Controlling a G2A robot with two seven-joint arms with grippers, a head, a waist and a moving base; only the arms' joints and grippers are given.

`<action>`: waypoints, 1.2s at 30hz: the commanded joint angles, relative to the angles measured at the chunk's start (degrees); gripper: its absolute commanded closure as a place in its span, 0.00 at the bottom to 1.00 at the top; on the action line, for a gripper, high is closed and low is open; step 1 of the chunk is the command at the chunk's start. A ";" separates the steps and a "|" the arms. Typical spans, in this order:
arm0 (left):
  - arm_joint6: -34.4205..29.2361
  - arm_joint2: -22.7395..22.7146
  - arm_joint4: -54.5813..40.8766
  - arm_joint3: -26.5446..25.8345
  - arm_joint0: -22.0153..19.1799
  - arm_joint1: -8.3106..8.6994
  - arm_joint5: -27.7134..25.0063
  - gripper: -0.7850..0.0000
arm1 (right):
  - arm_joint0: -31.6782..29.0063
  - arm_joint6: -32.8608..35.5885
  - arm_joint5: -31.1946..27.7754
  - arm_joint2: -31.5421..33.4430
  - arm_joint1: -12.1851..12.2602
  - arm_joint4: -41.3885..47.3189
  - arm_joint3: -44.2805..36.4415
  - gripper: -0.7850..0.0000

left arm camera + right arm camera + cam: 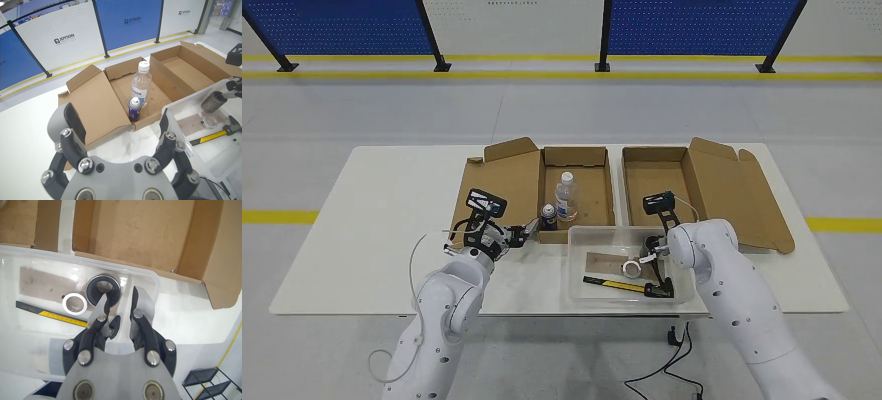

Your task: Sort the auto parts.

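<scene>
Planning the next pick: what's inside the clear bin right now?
In the clear bin: a dark metal sleeve, a silver ring, a caliper, and a brown patch beneath sleeve and ring. The right gripper has one finger in the sleeve's bore, hiding its bottom.

Left arm (447,310), right arm (742,300) glossy white, left pincer (118,109), right pincer (120,292) grey-plated, black linkages (72,144), silver screws (85,165), white cable (409,270) at left arm's nine o'clock.

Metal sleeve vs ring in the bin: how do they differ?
The sleeve is tall and dark grey with a black end face; the ring is flat and bright silver. The right gripper has one finger inside the sleeve's bore; the ring is untouched. Both sit bore-up in the clear bin.
</scene>
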 commanded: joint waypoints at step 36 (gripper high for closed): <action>0.00 0.00 0.00 0.00 0.00 0.00 0.00 0.00 | 0.54 1.92 -2.38 -1.16 -1.67 -0.09 5.35 0.63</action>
